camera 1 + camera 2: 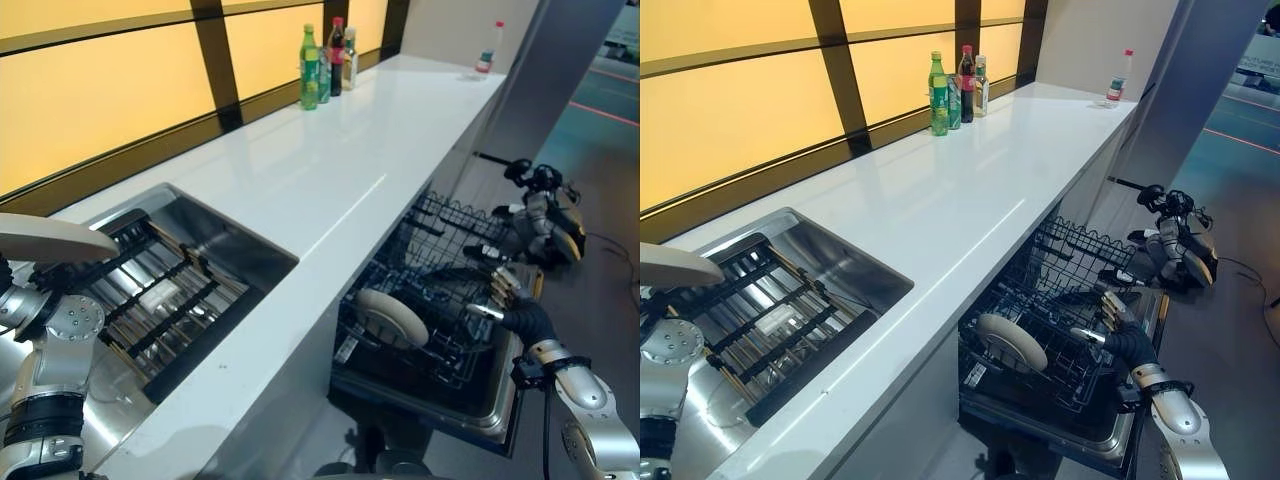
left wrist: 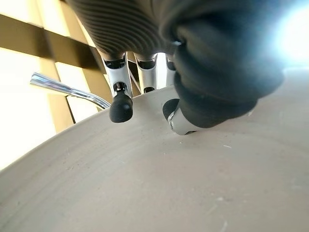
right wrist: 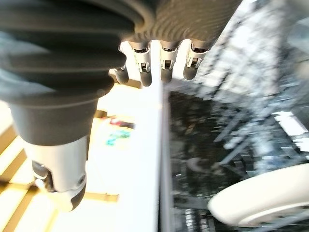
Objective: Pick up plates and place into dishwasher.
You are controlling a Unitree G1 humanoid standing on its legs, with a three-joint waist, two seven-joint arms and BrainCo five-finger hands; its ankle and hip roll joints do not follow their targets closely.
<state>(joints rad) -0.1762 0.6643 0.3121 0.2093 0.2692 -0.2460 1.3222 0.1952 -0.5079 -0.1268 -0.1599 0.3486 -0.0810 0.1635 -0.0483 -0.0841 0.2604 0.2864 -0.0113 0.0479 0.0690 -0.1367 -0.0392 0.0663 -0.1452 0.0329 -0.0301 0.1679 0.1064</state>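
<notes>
Along the far end of the long white countertop (image 1: 330,170), a cluster of green, dark and clear drink bottles (image 1: 328,62) against the yellow panelled wall, plus one small red-capped bottle (image 1: 1119,73) well apart at the far corner. Set into the near end, a stainless steel sink (image 1: 215,240) with a black slatted drying rack (image 1: 150,290) lying inside it. Below the counter edge, a pulled-out black wire dishwasher rack (image 1: 1060,310), its tines standing between the right hand and the dish already loaded. On the floor beyond the rack, a dark and silver machine (image 1: 545,215). Left hand (image 2: 183,92) raised over the sink at the near left, fingers and thumb curled round the rim of a pale beige round plate (image 1: 50,238), held roughly flat above the drying rack; matte, faintly speckled surface seen close in the left wrist view, with a curved chrome tap spout (image 2: 67,89) past its edge. Right hand (image 1: 510,290) hovering at the outer side of the dishwasher rack, fingers straight and relaxed, gripping nothing. In the rack, a second white round plate (image 1: 1010,342) standing tilted on edge among the wires.
</notes>
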